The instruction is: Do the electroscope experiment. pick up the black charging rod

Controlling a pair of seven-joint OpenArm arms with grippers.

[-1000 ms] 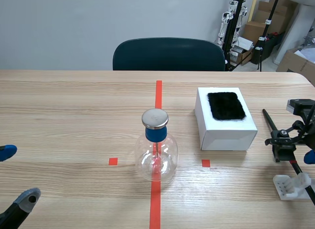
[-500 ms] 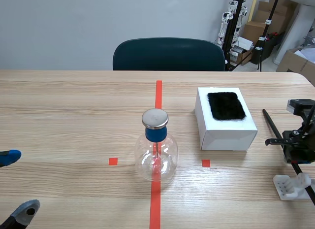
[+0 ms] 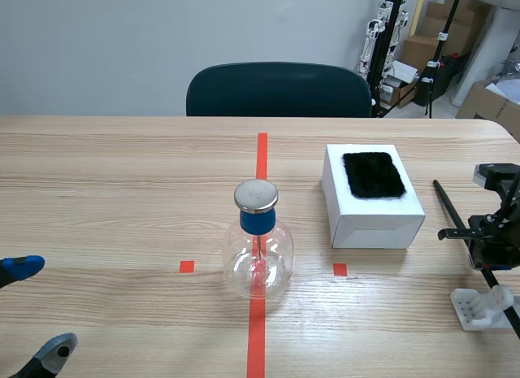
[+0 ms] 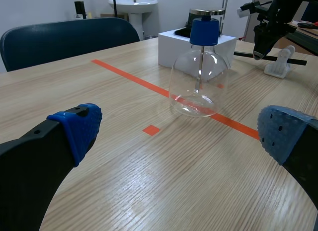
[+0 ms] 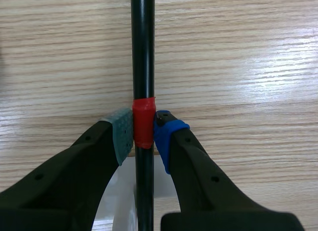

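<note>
The black charging rod (image 3: 448,203) lies at the table's right side, its near end resting on a small white stand (image 3: 479,306). My right gripper (image 3: 490,254) is shut on the rod partway along. In the right wrist view the pads (image 5: 121,134) press on a red tape band (image 5: 144,122) around the rod (image 5: 142,52). My left gripper (image 3: 36,309) stands open low at the near left, with nothing between its fingers (image 4: 79,125). From the left wrist view, the rod (image 4: 246,55) and the right arm (image 4: 268,22) show far ahead.
A glass electroscope flask (image 3: 258,252) with a blue neck and metal cap stands on the red centre line. A white box (image 3: 374,219) topped with a black fur pad (image 3: 373,174) sits right of it. A dark chair (image 3: 278,89) is behind the table.
My right gripper closed on the rod; it has held still since. The left gripper drifted a little to the right.
</note>
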